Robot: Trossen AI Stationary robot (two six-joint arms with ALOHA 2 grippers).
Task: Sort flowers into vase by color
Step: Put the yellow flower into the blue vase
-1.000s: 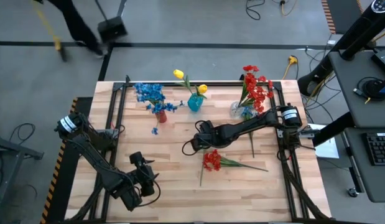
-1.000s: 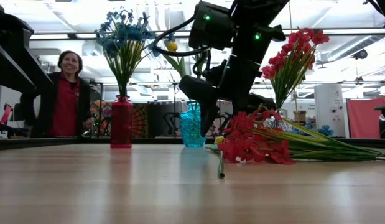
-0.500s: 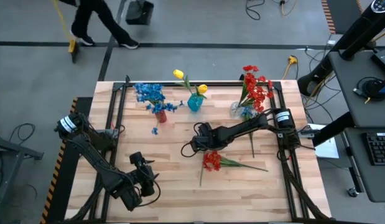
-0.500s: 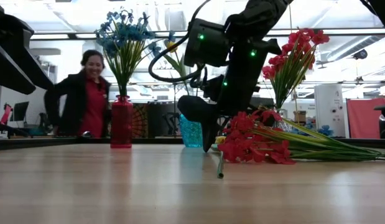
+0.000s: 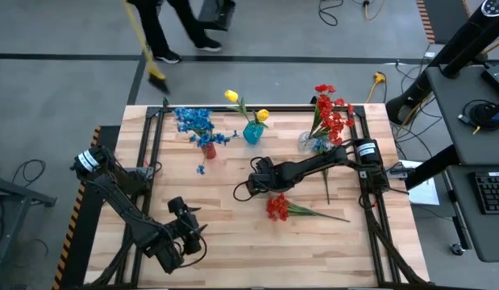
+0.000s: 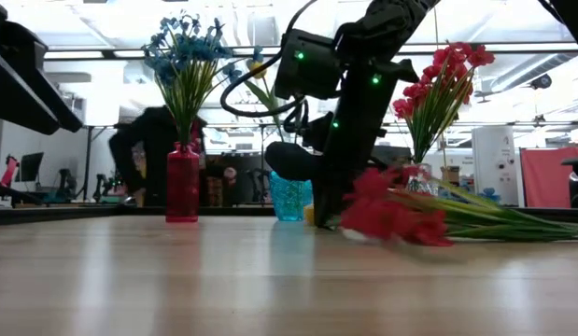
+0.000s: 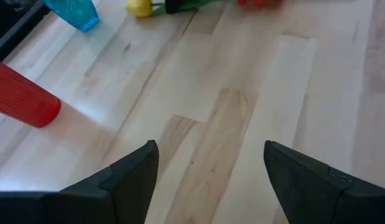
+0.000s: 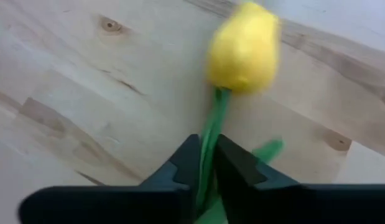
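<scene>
Between our right hand's (image 8: 204,165) black fingers (image 8: 180,163) we see a green stem topped by a yellow bloom (image 8: 243,45). Just beside that hand lies a red spray (image 5: 276,207) with green stems. Beyond it stand a red vase (image 5: 209,150) of blue flowers (image 5: 193,121), a turquoise vase (image 5: 252,133) with yellow flowers (image 5: 231,97), and a clear vase (image 5: 313,143) of red flowers (image 5: 331,113). The worktop (image 5: 233,242) is pale wood with darker planks and brown knots. Our left hand (image 7: 211,168) is black too.
</scene>
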